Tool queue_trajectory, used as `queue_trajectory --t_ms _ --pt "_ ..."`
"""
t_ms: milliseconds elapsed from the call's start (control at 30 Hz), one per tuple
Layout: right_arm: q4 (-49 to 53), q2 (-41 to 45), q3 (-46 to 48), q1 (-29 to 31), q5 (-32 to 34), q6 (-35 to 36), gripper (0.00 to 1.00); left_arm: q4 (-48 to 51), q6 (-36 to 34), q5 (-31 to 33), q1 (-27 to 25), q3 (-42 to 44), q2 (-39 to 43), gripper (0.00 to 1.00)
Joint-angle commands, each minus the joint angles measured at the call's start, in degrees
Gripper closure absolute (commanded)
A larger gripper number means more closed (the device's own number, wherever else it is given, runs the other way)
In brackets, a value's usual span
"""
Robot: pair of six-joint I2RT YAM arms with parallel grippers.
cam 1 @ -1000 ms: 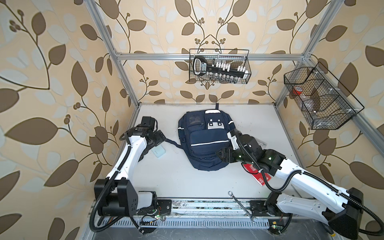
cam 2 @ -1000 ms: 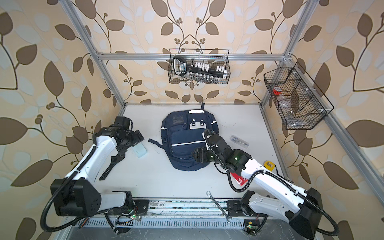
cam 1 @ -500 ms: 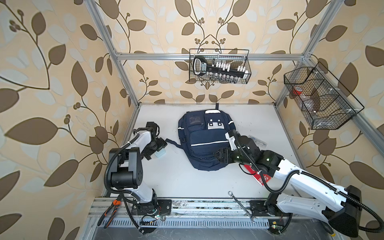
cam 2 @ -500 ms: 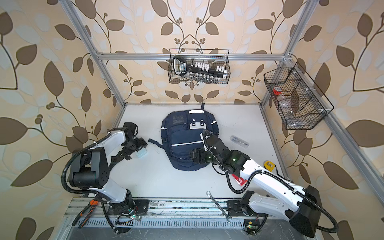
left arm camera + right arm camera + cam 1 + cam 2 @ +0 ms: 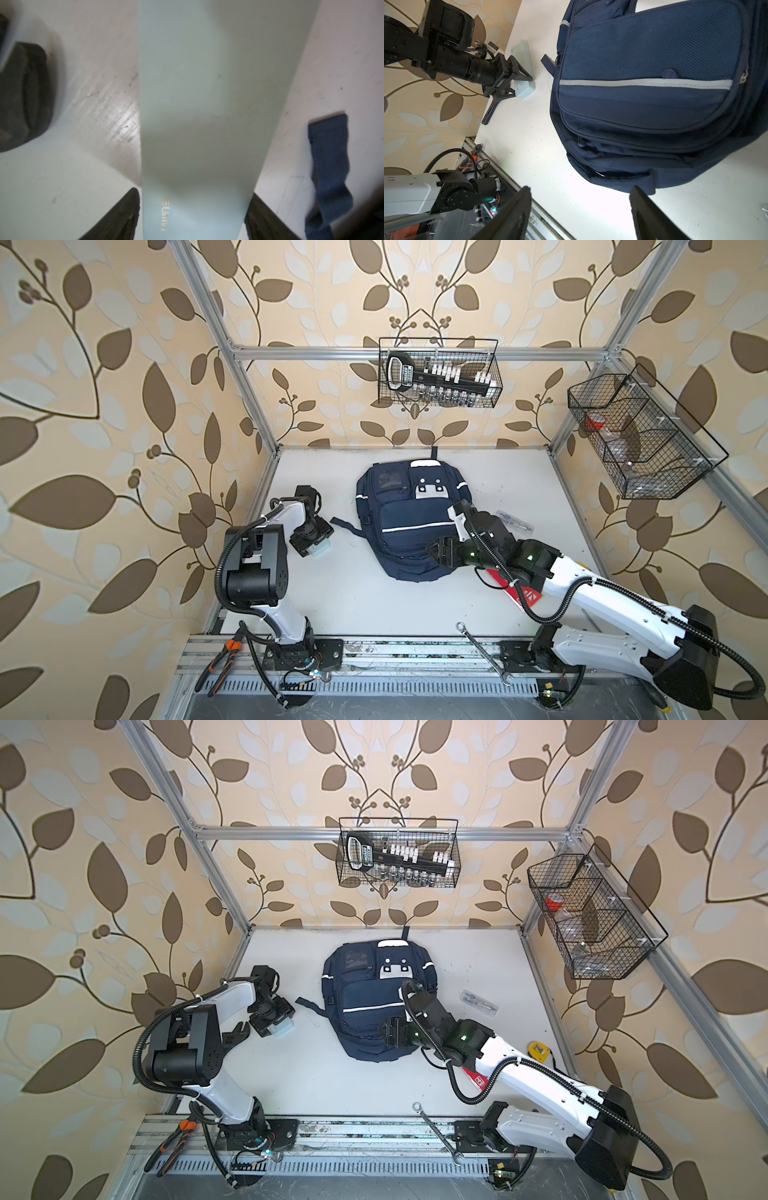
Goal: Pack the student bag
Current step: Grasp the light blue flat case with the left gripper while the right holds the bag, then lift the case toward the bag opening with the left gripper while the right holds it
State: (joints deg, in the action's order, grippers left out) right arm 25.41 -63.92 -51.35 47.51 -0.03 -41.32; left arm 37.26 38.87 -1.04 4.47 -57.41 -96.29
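The student bag [image 5: 409, 531] [image 5: 365, 1011] is a navy backpack with white stripes, lying flat front-up in the middle of the table. Its zips look closed in the right wrist view [image 5: 654, 83]. A pale blue-green case [image 5: 324, 549] [image 5: 286, 1029] [image 5: 207, 104] lies left of the bag. My left gripper [image 5: 318, 545] [image 5: 194, 191] is closing on the case's near end, with one finger against each long side. My right gripper [image 5: 434, 549] [image 5: 579, 207] hovers at the bag's lower right edge, open, with the bag's edge and bare table between its fingers.
A loose bag strap [image 5: 328, 166] lies right by the case. A black wrench [image 5: 235, 1038] lies under the left arm. A red booklet [image 5: 523, 593], a clear pen packet [image 5: 513, 520] and a yellow tape measure [image 5: 539, 1050] lie right of the bag. A spanner [image 5: 484, 651] and pliers [image 5: 220, 659] rest on the front rail.
My left gripper came down over the case's end and its jaws closed in on its sides. My right gripper stayed at the bag's lower edge and narrowed a little.
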Motion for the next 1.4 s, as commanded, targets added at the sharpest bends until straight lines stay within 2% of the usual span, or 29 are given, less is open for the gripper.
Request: queue_trajectory --t_ms 0,100,167,267,333,433,567,633,767,867,1233,1367 --pt "-0.4 0.4 -2.1 0.3 -0.1 -1.0 0.26 0.1 -0.6 -1.2 -0.3 -0.4 -0.5 0.33" --pt "-0.3 0.5 -2.8 0.3 0.0 -1.4 0.26 0.7 -1.1 -0.8 -1.0 -1.0 0.8 0.42" --pt "-0.2 0.6 -3.9 0.1 -0.2 -1.6 0.26 0.6 -1.7 0.6 -2.1 -1.0 4.0 0.43" --pt "-0.3 0.5 -7.0 -2.7 -4.5 -2.4 0.26 1.3 -3.2 1.2 -4.2 -2.6 10.1 0.50" --pt "-1.1 0.1 -9.7 -5.3 -8.0 -3.1 0.26 0.7 -4.4 -1.7 -5.9 -4.3 14.8 0.53" --pt "-1.3 -2.4 -15.7 -7.6 -11.0 -2.9 0.25 -2.7 -6.6 -8.9 -11.0 -6.1 21.7 0.53" --pt "-1.2 -9.6 -25.6 -11.7 -14.3 -2.3 0.23 -4.6 -7.4 -15.3 -19.5 -10.2 27.2 0.56" --pt "0.0 -14.5 -32.9 -12.7 -14.6 -0.6 0.19 -4.3 -7.6 -16.0 -23.5 -11.9 28.3 0.57" --pt "8.8 -27.5 -52.3 -13.0 -13.7 3.9 0.18 -4.0 -9.3 -17.2 -29.3 -14.7 29.2 0.57" --pt "12.3 -32.7 -58.7 -12.9 -12.3 4.7 0.21 -4.1 -9.8 -19.0 -31.6 -16.3 29.3 0.57" --pt "12.2 -33.6 -54.9 -8.7 -9.6 5.6 0.35 -4.8 -10.4 -18.7 -35.9 -16.6 29.0 0.56" --pt "12.6 -32.4 -52.0 -8.0 -8.6 4.8 0.47 -4.0 -11.7 -18.0 -36.1 -17.6 28.9 0.55"
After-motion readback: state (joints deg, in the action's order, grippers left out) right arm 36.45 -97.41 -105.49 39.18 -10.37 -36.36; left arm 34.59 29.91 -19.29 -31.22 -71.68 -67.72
